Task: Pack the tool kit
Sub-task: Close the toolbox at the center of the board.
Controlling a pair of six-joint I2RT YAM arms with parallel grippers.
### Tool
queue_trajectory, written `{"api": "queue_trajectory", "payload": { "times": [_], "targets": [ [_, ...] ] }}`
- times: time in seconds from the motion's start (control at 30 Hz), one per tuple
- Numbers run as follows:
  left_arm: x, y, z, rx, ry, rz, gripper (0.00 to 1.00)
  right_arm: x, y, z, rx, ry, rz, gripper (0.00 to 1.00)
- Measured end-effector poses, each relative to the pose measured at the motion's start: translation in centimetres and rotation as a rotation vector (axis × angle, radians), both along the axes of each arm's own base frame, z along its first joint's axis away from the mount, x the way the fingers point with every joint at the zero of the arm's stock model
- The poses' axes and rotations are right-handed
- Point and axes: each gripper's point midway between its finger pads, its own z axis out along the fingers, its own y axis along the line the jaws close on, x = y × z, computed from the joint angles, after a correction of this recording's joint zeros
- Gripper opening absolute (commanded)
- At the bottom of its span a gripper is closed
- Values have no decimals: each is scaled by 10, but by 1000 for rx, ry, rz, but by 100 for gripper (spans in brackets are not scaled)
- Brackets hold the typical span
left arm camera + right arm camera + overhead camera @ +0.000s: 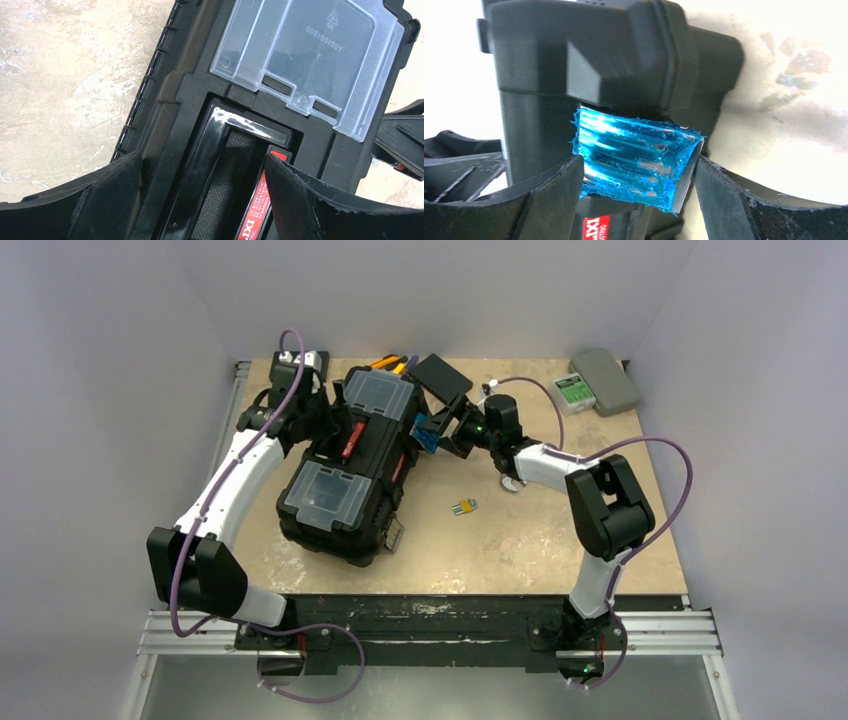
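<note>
One black toolbox (345,465) lies left of centre on the table (560,530). Left gripper (202,167) hangs spread over its red-marked handle (235,155), holding nothing. Right gripper (639,172) flanks the blue-filmed side latch (634,155); pinching it or not, I cannot tell.

A black toolbox (350,525) with two clear lids is seen left of centre on the table (560,530). The left gripper (325,427) is placed at its red-marked handle (352,438), the right gripper (436,432) at a blue piece (424,434) on its right side. A grey case (610,380) is seen at upper right, a small yellow item (463,507) near the centre.
</note>
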Motion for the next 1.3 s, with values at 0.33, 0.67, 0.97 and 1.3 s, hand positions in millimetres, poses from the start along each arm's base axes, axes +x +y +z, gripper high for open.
{"api": "queue_trajectory", "payload": {
  "times": [0.33, 0.67, 0.97, 1.3],
  "targets": [
    [0, 0, 0, 0, 0, 0, 86, -2, -12, -24, -100, 33, -34, 78],
    [0, 0, 0, 0, 0, 0, 86, -2, -11, -22, -94, 25, -33, 76],
    [0, 0, 0, 0, 1, -1, 86, 4, -7, -20, -53, 13, -26, 64],
    [-1, 0, 2, 3, 13, -4, 88, 6, -6, -19, -20, 14, -18, 65]
  ]
}}
